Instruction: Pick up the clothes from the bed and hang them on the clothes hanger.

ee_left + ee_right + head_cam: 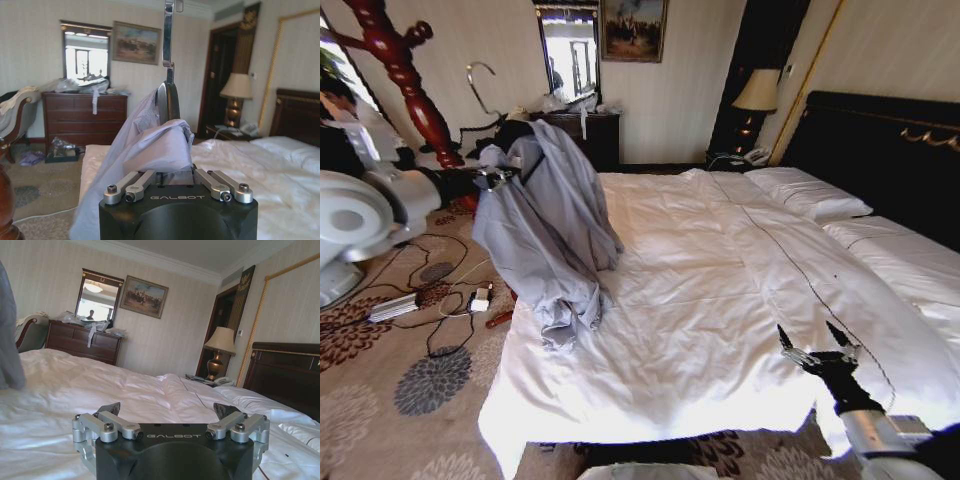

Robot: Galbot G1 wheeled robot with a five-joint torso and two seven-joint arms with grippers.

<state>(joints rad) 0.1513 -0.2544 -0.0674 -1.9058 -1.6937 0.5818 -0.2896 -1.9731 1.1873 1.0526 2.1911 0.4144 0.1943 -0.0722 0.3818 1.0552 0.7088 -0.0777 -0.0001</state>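
Clothes [545,225] hang from the left gripper [498,178], lifted so most fabric clears the bed [700,300]; the right gripper [817,352] rests spread open, well apart. From the left wrist, its fingers pinch cloth just below the clothes hanger [169,100]. From the right wrist, open fingers [111,409] hold nothing above the sheet.

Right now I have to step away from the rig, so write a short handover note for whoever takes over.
Left gripper: raised past the bed's left edge, shut on the clothes, which drape from it with the lower end resting on the bed.
Right gripper: open, holding nothing, low over the near right part of the bed.
Clothes hanger: in the left wrist view its black body sits inside the garment's top, the silver hook rising above.
Done: clothes gathered and lifted, apparently already on the hanger.
Left: lift the hem clear of the sheet and hang the garment up.
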